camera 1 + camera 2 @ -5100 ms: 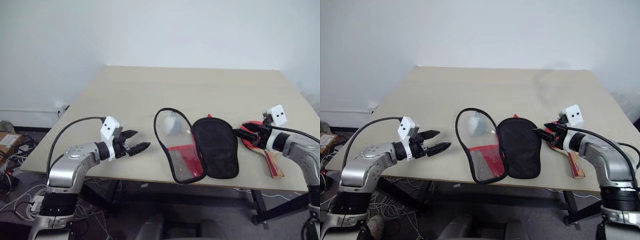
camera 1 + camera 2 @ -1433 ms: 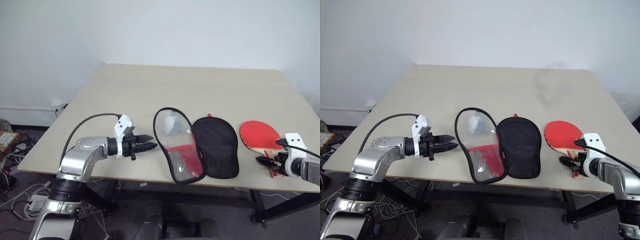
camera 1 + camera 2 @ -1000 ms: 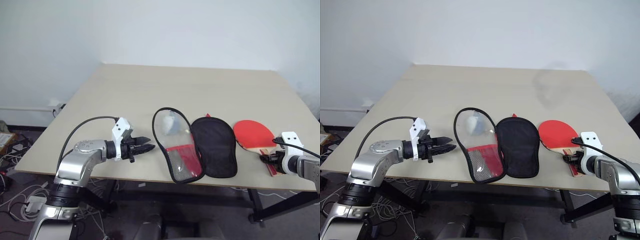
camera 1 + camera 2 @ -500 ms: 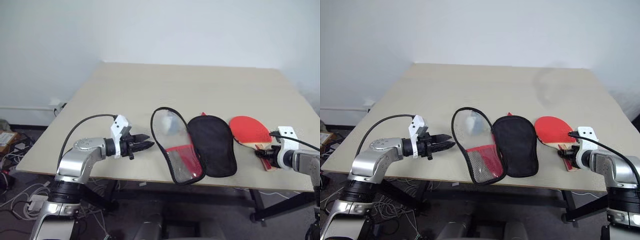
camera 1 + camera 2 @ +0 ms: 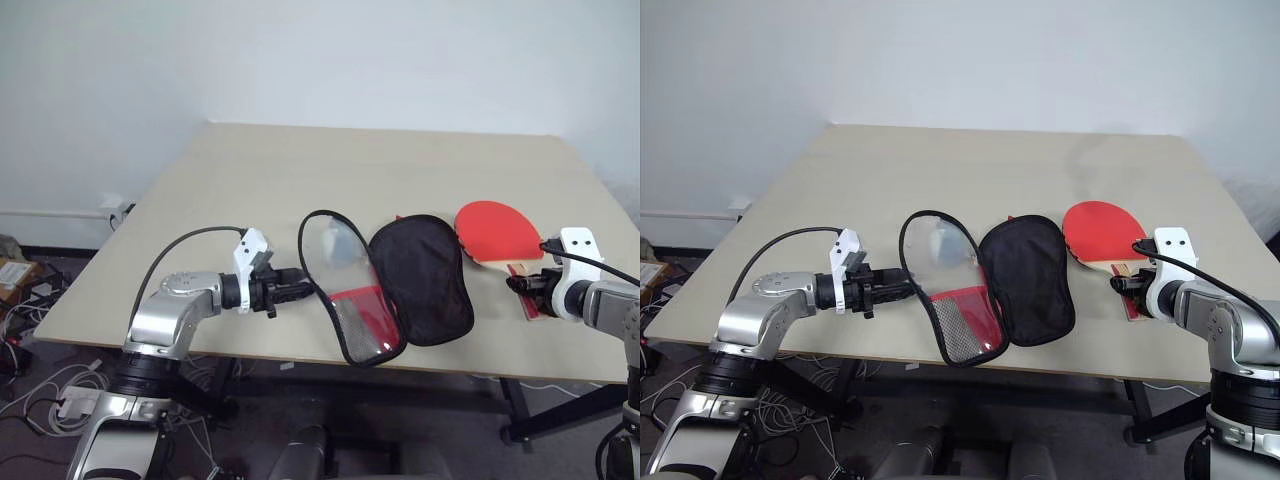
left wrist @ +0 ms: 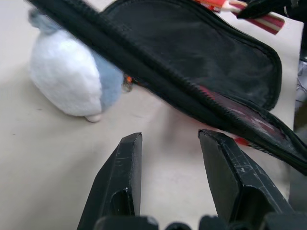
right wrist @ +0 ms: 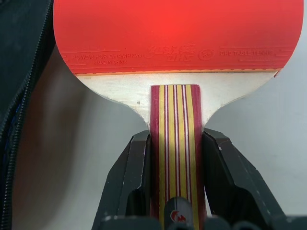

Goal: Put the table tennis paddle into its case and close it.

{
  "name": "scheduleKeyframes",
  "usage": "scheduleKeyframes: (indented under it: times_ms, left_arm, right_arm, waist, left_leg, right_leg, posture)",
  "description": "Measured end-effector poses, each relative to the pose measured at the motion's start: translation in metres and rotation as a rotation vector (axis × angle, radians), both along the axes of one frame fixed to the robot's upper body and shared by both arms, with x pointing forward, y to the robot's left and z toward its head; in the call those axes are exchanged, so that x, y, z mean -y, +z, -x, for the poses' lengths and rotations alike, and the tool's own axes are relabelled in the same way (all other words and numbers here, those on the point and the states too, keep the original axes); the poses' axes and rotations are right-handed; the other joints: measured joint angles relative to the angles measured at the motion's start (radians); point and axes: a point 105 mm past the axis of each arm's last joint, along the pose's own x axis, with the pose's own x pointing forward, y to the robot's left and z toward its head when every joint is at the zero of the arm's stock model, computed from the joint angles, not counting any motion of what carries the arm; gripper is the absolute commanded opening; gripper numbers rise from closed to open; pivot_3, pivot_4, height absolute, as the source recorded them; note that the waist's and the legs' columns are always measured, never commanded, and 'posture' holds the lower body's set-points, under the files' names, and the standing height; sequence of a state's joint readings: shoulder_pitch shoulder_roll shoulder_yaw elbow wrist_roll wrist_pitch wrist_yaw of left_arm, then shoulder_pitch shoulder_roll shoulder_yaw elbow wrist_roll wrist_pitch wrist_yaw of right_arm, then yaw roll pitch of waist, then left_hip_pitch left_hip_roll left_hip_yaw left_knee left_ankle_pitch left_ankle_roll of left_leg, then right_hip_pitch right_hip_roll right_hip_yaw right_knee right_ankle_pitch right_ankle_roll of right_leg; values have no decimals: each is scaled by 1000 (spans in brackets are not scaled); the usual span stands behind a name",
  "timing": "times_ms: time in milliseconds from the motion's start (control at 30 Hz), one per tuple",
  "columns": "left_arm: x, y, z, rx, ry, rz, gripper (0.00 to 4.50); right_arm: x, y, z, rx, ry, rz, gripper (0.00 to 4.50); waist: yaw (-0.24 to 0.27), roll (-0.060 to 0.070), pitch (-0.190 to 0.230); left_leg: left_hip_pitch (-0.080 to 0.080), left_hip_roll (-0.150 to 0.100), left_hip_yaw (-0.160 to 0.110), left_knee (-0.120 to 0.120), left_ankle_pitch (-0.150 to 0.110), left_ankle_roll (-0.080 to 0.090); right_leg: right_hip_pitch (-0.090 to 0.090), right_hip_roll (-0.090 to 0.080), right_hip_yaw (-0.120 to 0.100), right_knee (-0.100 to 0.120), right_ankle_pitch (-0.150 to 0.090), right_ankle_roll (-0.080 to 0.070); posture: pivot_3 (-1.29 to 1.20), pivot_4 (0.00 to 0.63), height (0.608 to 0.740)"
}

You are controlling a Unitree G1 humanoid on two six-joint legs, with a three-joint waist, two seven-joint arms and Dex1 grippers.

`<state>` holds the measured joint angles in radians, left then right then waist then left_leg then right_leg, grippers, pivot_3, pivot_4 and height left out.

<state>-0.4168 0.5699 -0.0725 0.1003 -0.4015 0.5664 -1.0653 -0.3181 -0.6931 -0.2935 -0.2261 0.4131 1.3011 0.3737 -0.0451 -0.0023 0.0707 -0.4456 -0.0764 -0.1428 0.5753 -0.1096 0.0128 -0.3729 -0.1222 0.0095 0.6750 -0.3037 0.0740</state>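
The case lies unzipped and spread open near the table's front edge, its clear-window and red half [image 5: 350,300] on the left and its black half [image 5: 420,280] on the right. My left gripper [image 5: 303,290] is open and empty, its fingertips [image 6: 129,143] just short of the case's black zip edge [image 6: 158,81]. The table tennis paddle [image 5: 493,230] has a red face [image 7: 175,33] and a striped wooden handle. It hangs a little above the table to the right of the case. My right gripper [image 7: 175,139] is shut on the handle.
A small white and pale blue soft object [image 6: 72,79] sits under the case's raised clear flap [image 5: 338,245]. The beige table [image 5: 380,170] is bare behind the case. Its front edge runs just below both grippers. Cables lie on the floor at left [image 5: 40,400].
My right gripper has lifted the paddle by its handle and carried it up and left, closer to the case's black half. The left gripper has hardly moved.
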Motion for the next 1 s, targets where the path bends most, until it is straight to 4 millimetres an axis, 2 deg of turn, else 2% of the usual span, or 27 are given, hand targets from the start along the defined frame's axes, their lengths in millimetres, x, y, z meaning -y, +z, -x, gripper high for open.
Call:
scheduleKeyframes:
  times_ms: [167, 400, 600, 867, 1000]
  left_arm:
    - [0, -2, -1, -7, 3, 3, 1975]
    - [2, 0, -2, -4, 0, 7, 1975]
    - [2, 1, -1, -8, 0, 5, 1975]
    - [3, 1, 0, -20, -1, 6, 1975]
    - [3, 1, 0, -21, -1, 7, 1975]
  right_arm:
    - [5, -6, 1, -16, -19, 54, 1144]
    - [4, 5, -8, 31, -40, 92, 1144]
    - [-7, 11, -15, 57, -25, 75, 1144]
    - [-3, 11, -16, 54, -64, 131, 1144]
    - [-6, 24, -20, 94, -68, 138, 1144]
  waist:
    - [-1, 1, 0]
    - [0, 1, 0]
    - [0, 1, 0]
    - [0, 1, 0]
    - [-1, 1, 0]
  left_leg:
    - [0, 0, 0, 0, 0, 0]
    - [0, -1, 0, 0, 1, 1]
    - [0, -1, 0, 1, 1, 2]
    - [0, -1, 1, 1, 2, 2]
    - [0, -1, 1, 1, 2, 2]
  right_leg:
    - [0, 0, 0, 0, 1, 0]
    - [0, 1, 0, 0, 1, 0]
    - [0, 1, 0, 0, 1, 1]
    - [0, 1, 1, 1, 2, 1]
    - [0, 2, 1, 1, 2, 1]
  posture:
    - [0, 0, 740]
    - [0, 0, 740]
    - [0, 0, 740]
    - [0, 0, 740]
    - [0, 0, 740]
